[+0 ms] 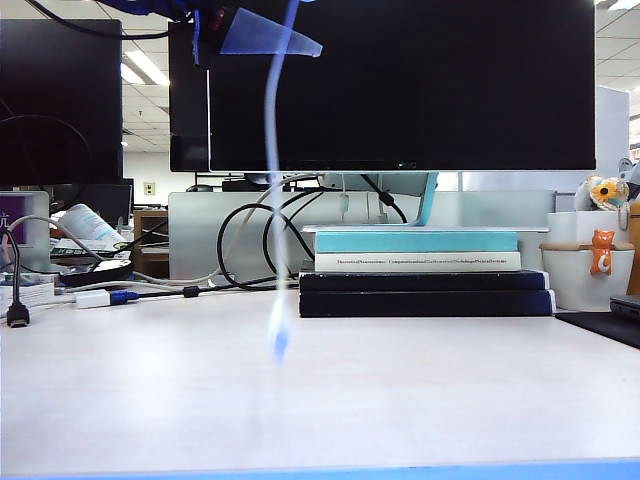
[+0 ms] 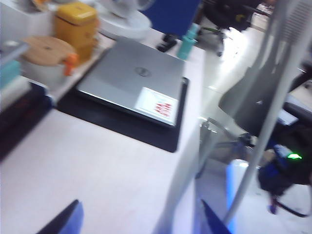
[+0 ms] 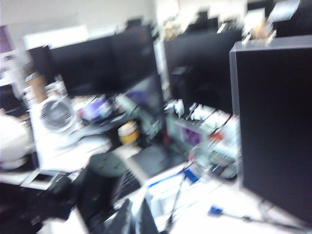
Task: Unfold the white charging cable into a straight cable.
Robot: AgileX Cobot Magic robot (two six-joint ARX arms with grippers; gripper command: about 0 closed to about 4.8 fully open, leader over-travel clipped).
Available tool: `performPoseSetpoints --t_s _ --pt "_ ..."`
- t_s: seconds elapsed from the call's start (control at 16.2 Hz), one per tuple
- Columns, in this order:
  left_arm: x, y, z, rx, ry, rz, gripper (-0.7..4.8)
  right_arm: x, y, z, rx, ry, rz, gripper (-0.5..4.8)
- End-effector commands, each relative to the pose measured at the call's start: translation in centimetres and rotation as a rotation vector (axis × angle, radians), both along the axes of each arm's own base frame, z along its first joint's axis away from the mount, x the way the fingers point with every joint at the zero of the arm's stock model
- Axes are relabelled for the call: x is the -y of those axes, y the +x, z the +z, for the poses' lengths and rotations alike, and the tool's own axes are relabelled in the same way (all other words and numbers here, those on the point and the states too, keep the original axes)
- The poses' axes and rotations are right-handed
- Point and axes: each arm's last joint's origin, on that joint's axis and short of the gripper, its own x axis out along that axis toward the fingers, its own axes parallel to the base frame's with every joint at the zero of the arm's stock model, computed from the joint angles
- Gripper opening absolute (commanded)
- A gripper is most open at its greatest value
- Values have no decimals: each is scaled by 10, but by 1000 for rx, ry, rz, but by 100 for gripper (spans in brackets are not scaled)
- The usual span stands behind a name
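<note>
The white charging cable hangs blurred from above the exterior view's top edge down to its blue-marked plug, just over the table. My left gripper is partly open and holds nothing. The cable passes outside one of its blue-taped fingers. Only a taped finger of it shows at the top of the exterior view. My right gripper is out of the exterior view. In its blurred wrist view the fingers stand together with a thin pale strip between them, which looks like the cable.
A big monitor stands behind stacked books, with black cables looping beside them. At left lies a white adapter with a blue plug. A closed laptop on a black mat sits near the table's right edge.
</note>
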Motion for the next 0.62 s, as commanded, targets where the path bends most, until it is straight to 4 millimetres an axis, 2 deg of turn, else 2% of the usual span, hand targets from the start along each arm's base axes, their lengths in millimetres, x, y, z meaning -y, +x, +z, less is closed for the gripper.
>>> performPoseSetpoints --t_s 0.06,0.37,0.43,0.62 --pt "0 -1 -3 -26 10 -15 313 2 -3 5 55 1 -37 -8" --pt "-1 -4 -7 -61 32 -36 326 3 -2 9 147 -7 -120 -8" --pt "-1 -5 -6 -72 13 -70 479 4 -2 10 156 -1 -148 -8" --pt "-1 -4 -4 -92 -3 -61 479 4 -1 11 169 3 -182 -8"
